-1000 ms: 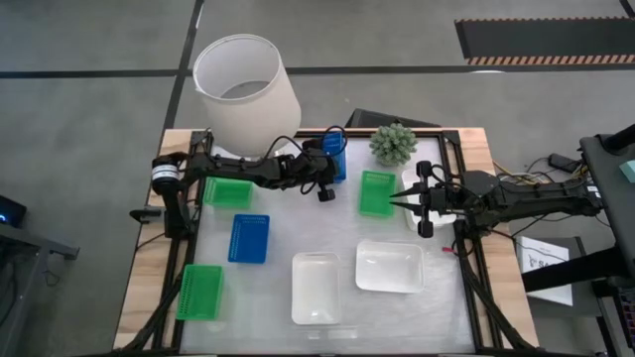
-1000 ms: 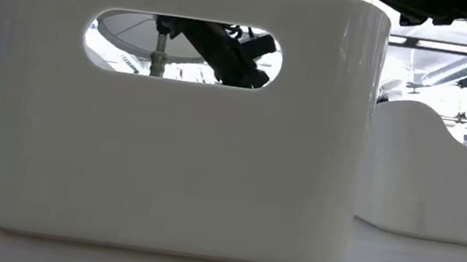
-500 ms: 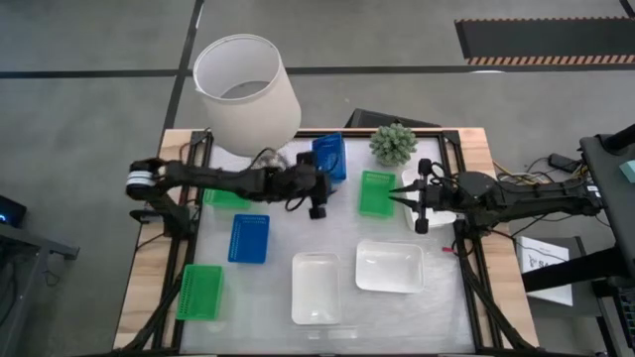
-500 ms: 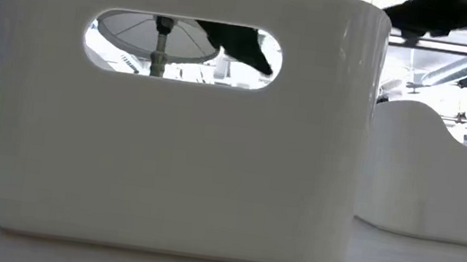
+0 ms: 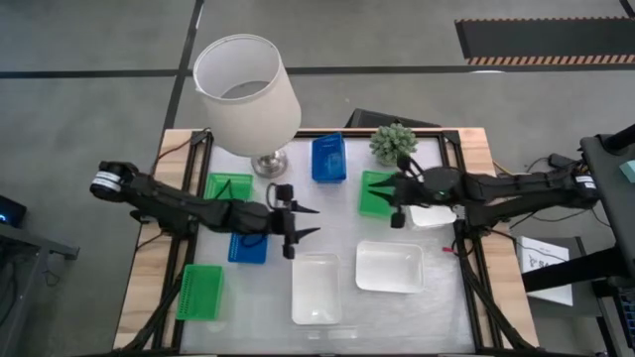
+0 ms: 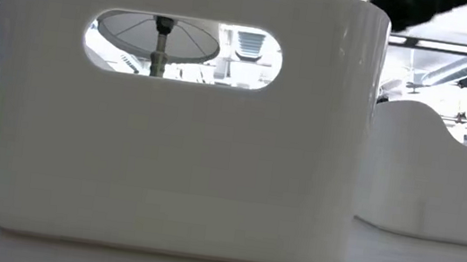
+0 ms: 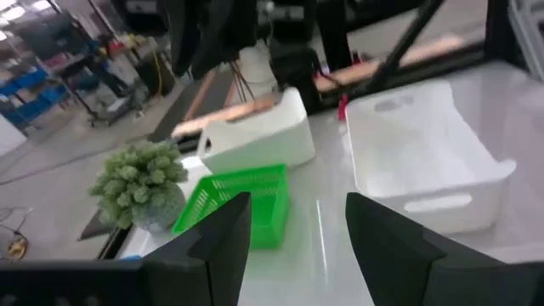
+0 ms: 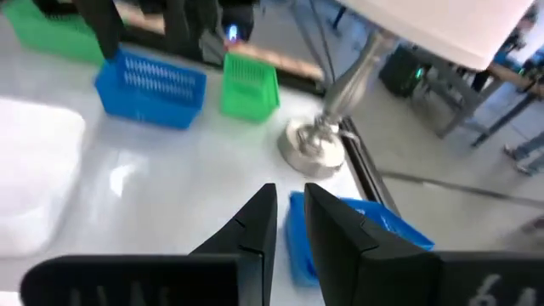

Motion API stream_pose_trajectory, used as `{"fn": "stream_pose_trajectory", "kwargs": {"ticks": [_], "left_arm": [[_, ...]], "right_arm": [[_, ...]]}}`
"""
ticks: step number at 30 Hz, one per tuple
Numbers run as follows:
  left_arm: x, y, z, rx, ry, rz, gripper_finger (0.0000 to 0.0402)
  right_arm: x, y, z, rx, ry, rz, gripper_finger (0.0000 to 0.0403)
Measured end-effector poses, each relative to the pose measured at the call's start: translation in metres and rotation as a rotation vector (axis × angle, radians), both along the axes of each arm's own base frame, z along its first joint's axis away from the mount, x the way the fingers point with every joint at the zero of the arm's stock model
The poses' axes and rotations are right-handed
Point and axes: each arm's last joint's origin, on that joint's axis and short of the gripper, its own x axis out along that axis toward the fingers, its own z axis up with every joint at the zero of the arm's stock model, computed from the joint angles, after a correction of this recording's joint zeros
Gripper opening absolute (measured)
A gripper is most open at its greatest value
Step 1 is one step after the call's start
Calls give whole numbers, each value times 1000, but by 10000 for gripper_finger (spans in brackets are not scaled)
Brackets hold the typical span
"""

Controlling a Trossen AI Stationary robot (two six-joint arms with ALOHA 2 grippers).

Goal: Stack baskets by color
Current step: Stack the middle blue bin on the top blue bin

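Now your left end effector hangs over the middle of the table with its fingers partly open and nothing between them, just beside the near blue basket and just above the left white basket. Your right end effector sits over the green basket at the back right; its fingers are nearly together, and they do not pinch that basket's rim.

Look at where the baskets lie. Two more blue baskets stand stacked at the back, between the lamp base and the potted plant. One green basket rests at the back left, partly under your left arm, and another green basket lies at the front left. A wider white basket sits right of the first, and a third white basket shows beneath your right arm. None of the others is stacked on another.
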Motion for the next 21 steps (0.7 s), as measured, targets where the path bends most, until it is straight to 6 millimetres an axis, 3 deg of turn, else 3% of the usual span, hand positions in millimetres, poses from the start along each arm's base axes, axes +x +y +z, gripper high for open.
{"fn": "stream_pose_trajectory", "kwargs": {"ticks": [5, 11, 15, 21], "left_arm": [[-20, 3, -1, -19, -93, -6, 177], [-43, 9, -3, -2, -118, 22, 177], [-55, 13, -1, 29, -140, 65, 177], [-68, 18, 2, 63, -165, 128, 177]], "right_arm": [[30, -20, 20, -32, 210, -46, 38], [62, -48, 33, 73, 390, 58, 32], [81, -68, 34, 109, 494, 56, 63], [115, -87, 15, 102, 604, 75, 142]]}}
